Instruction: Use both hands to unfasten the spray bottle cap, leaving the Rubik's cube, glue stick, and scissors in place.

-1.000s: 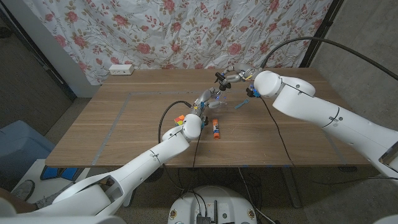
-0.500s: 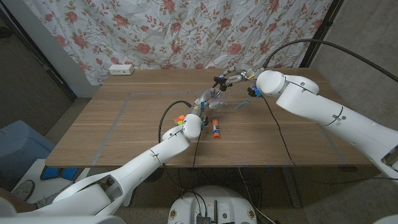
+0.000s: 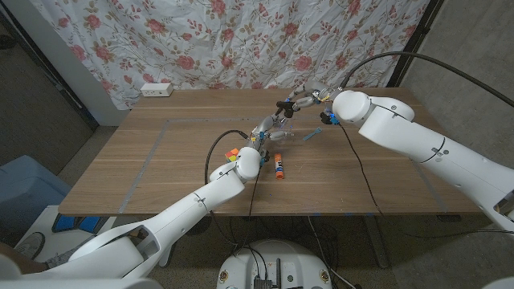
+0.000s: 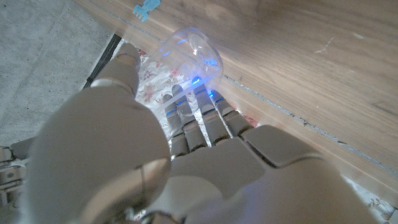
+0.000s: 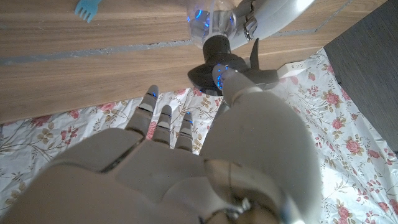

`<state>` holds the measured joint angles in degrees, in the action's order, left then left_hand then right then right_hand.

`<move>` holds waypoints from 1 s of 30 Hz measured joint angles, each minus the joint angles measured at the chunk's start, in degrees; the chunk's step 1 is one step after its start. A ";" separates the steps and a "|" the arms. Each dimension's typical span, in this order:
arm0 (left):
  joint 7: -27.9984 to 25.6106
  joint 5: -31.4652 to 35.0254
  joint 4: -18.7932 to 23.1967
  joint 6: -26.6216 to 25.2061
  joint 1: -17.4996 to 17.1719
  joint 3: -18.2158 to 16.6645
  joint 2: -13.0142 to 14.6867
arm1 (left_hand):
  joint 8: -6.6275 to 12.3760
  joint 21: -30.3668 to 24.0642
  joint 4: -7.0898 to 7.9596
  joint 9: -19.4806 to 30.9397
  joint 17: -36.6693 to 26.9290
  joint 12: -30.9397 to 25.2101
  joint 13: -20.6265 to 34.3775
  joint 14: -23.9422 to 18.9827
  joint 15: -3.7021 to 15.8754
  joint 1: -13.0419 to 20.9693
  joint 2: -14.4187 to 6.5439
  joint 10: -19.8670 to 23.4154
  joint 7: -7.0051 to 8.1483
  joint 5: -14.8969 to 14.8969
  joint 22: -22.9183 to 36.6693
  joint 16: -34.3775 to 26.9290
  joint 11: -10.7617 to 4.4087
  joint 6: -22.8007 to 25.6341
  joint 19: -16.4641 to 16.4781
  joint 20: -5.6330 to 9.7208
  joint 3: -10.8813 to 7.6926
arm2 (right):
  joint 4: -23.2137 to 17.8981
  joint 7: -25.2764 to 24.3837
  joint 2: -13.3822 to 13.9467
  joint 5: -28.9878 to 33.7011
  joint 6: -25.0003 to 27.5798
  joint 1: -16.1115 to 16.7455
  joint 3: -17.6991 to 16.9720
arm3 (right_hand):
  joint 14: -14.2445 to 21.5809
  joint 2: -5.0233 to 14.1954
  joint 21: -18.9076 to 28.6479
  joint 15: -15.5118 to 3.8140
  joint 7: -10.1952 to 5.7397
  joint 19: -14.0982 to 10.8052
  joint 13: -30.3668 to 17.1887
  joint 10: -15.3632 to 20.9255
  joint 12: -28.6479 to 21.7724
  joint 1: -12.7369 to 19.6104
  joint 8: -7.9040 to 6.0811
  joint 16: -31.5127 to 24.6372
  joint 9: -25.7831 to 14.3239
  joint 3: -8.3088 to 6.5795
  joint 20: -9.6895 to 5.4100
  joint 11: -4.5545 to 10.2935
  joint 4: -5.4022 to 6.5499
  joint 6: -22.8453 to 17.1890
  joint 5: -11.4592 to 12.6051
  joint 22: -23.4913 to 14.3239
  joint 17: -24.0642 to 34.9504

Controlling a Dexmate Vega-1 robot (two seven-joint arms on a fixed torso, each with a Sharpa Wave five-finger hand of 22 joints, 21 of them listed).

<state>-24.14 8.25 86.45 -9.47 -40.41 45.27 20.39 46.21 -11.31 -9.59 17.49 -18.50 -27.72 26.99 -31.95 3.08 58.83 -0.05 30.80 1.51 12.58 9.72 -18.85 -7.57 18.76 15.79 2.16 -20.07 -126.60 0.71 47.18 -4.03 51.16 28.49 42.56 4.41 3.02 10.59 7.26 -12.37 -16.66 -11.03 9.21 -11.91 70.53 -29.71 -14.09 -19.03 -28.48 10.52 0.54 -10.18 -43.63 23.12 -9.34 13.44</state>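
My left hand (image 3: 269, 128) holds the clear spray bottle (image 3: 275, 120) off the table, tilted toward the right. In the left wrist view its fingers (image 4: 199, 118) wrap the clear bottle (image 4: 194, 57). The black cap (image 3: 283, 104) sits at the bottle's upper end. My right hand (image 3: 303, 99) pinches it. In the right wrist view the thumb (image 5: 229, 79) presses on the black cap (image 5: 213, 61), which is joined to the bottle neck (image 5: 210, 20). The Rubik's cube (image 3: 233, 154) lies beside my left wrist. The orange glue stick (image 3: 278, 166) lies in front of it, and the blue fork (image 3: 310, 135) right of the bottle.
A small blue item (image 3: 324, 119) lies right of the bottle. A white power strip (image 3: 157, 90) sits at the table's far left edge. A flowered curtain (image 3: 241, 40) hangs behind the table. Black cables (image 3: 221, 144) loop around my left wrist.
My right hand and forearm have barely moved while staying on the cap. The bottle stays in my left hand.
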 measured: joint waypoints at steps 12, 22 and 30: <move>0.25 -0.24 -0.28 0.03 0.06 0.05 -0.05 | 0.01 0.00 0.03 -0.23 0.01 0.07 0.00 0.00 0.00 0.00 0.00 0.00 0.00 0.00 0.00 0.22 0.00 0.00 0.00 0.00 -0.03 | 0.32 -0.74 -0.11 -0.26 -0.57 0.19 -0.27 | 0.41 1.00 0.00 -0.41 0.07 0.41 0.00 1.76 -0.45 1.67 -3.01 -0.54 -1.32 0.65 -0.40 0.89 -0.17 -4.77 0.62 -0.15 0.56; 0.33 -0.39 -0.76 0.34 0.15 0.10 -0.19 | -0.02 0.00 0.03 -0.48 0.01 0.21 -0.01 0.00 0.00 0.00 0.00 0.00 0.00 0.00 0.00 0.22 0.00 0.00 0.00 0.00 -0.03 | 0.17 -1.20 -0.09 -0.10 -0.41 0.25 -0.29 | 0.10 0.99 0.00 -1.35 -0.12 0.42 0.00 1.76 -0.45 3.59 -2.32 -0.54 -0.90 1.05 -0.83 0.89 -0.26 -3.63 0.83 -0.14 0.82; 0.33 -0.41 -1.29 0.69 0.34 0.13 -0.34 | 0.06 0.00 0.03 -0.75 0.01 0.27 0.26 0.00 0.00 0.00 0.00 0.00 0.00 0.00 0.00 0.44 0.00 0.00 0.00 0.00 -0.03 | -0.21 -0.56 0.34 0.19 0.01 -0.12 -0.22 | -1.06 0.94 0.01 -1.63 -0.15 1.04 0.00 0.69 0.27 5.35 1.48 -0.54 0.81 2.04 -1.01 0.70 0.02 2.49 0.83 -0.14 1.29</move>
<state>-23.81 7.83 85.16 -8.78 -40.07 45.40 20.05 46.27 -11.31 -9.56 16.73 -18.49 -27.45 27.26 -31.94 3.08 58.83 -0.05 30.80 1.51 12.58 9.72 -18.41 -7.57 18.76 15.79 2.16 -20.10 -126.81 0.15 47.52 -3.84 51.17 28.38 42.35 3.36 3.96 10.60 5.62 -12.52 -15.62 -11.03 9.89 -11.64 75.88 -28.24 -14.62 -18.22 -26.43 9.51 1.25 -10.15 -41.14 23.96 -9.48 14.73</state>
